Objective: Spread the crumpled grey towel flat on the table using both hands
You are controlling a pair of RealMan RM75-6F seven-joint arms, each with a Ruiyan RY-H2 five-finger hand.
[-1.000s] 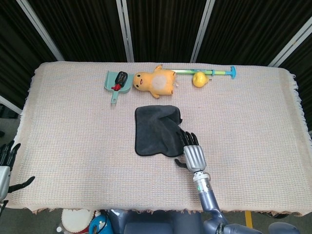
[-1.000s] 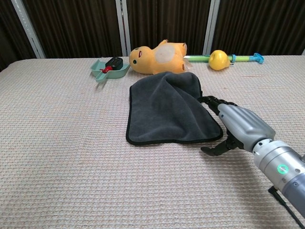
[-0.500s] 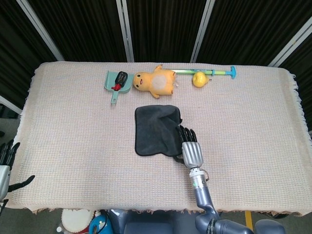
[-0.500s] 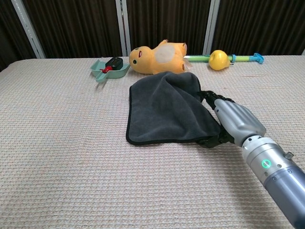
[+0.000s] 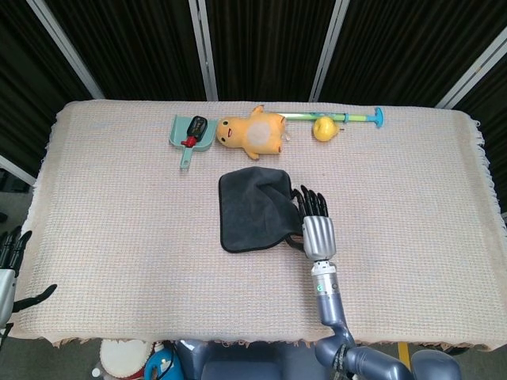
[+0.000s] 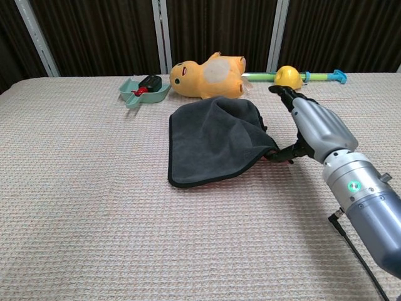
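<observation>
Towel (image 5: 255, 210) corner newly lifted, resting on right robot hand's thumb

right hand (image 6: 318, 128) lifting the grey towel (image 6: 213, 139) on its thumb

the towel's near right corner is lifted off the table (image 6: 94, 207), held at the hand's thumb; a yellow plush toy (image 6: 207, 76) lies just beyond the towel's far edge.

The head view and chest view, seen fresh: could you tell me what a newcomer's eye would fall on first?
Probably the dark grey towel at mid-table, its near right corner lifted on the silver right hand's thumb. Next, the yellow plush toy lying at the far edge, between a teal dustpan and a green-and-blue stick toy.
</observation>
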